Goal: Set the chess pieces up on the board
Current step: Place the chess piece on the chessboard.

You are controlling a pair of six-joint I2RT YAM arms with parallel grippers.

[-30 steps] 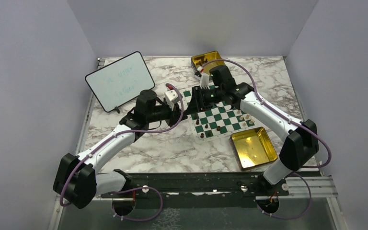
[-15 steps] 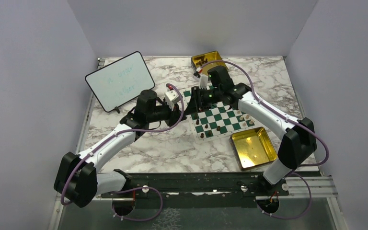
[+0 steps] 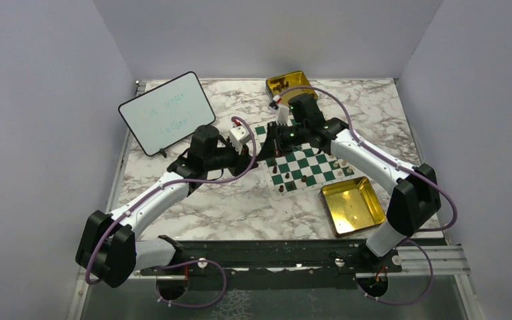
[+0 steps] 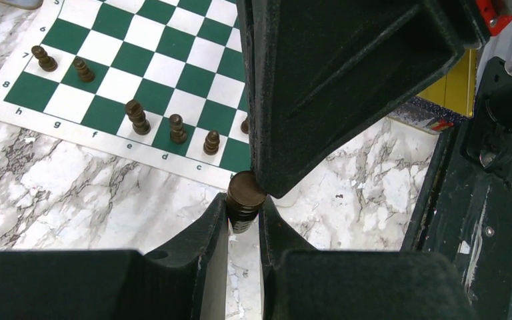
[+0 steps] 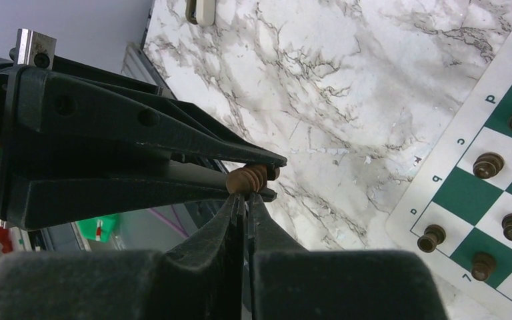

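Left claw (image 4: 243, 208) pinches a ridged dark-brown chess piece (image 4: 245, 192) above the board's left edge. Right claw (image 5: 246, 198) touches it, but I can't tell if it's gripping.

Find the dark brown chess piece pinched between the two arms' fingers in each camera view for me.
Left wrist: the dark brown piece sits low centre, between the left fingers.
Right wrist: centre, clamped by those fingers entering from the left.
Top external: not discernible, hidden where the arms meet.
Shared landmark: the green and white board, in all three.
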